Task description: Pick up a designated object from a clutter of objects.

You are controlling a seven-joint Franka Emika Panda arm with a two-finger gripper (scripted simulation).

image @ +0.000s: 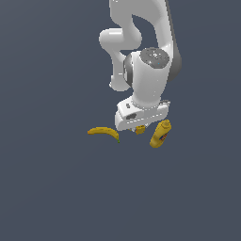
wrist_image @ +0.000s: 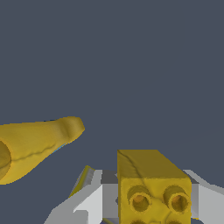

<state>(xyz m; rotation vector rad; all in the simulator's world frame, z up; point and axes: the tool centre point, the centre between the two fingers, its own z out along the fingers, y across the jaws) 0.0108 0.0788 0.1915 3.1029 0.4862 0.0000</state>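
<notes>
The brick (wrist_image: 153,188) is clamped between the fingers of the gripper (wrist_image: 148,197); beside the brick, the mustard bottle (image: 160,133) and banana (image: 104,132) are seen.

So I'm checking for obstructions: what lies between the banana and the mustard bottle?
In the exterior view, the gripper and the small brick sit between the banana and the mustard bottle.

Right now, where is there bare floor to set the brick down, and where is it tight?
Crowded: under the gripper, the brick sits between the banana and the mustard bottle.
Free: the dark floor below all three in the exterior view, beyond the banana toward that view's left, and past the bottle toward its right.
</notes>
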